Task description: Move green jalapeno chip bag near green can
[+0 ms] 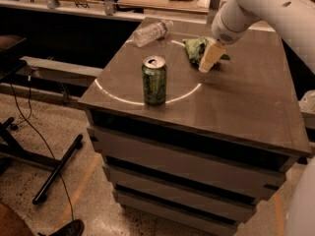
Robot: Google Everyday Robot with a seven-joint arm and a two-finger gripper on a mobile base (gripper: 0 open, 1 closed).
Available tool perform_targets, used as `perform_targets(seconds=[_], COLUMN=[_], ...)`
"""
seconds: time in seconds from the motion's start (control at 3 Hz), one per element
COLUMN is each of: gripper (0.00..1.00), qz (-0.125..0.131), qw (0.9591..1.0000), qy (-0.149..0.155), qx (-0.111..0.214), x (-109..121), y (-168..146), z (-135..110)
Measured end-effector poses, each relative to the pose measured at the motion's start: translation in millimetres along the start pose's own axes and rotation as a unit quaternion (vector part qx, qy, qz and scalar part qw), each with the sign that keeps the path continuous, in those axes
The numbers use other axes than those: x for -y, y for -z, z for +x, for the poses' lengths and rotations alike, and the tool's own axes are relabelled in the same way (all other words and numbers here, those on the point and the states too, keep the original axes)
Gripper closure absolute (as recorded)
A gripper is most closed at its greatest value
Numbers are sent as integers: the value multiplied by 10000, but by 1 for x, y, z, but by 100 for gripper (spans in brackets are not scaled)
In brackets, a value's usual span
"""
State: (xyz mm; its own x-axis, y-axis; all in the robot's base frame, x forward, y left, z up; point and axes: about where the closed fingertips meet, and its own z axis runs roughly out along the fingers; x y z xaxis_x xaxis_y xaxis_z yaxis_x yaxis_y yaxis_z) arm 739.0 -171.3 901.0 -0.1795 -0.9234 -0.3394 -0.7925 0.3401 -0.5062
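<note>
The green jalapeno chip bag (196,48) lies crumpled on the far middle of the brown tabletop (236,102). The green can (154,80) stands upright near the front left, silver top showing, well apart from the bag. My gripper (208,61) comes down from the white arm at the upper right and sits above the bag's right side, its pale fingers (209,56) hanging over the bag's edge.
A clear plastic bottle (152,32) lies on its side at the table's far left corner. A thin bright arc (133,101) curves across the tabletop around the can. Drawer fronts sit below the top. Cables and a stand base lie on the floor at left.
</note>
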Motion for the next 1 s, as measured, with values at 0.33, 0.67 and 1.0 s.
perform_targets(seconds=[0.33, 0.67, 1.0], gripper=[23, 44, 77], qz=[-252, -438, -641], qw=[9987, 9970, 9959], qy=[-449, -632, -645], qx=[-47, -42, -5], x=[-4, -12, -23], y=[-14, -18, -19], z=[20, 26, 24])
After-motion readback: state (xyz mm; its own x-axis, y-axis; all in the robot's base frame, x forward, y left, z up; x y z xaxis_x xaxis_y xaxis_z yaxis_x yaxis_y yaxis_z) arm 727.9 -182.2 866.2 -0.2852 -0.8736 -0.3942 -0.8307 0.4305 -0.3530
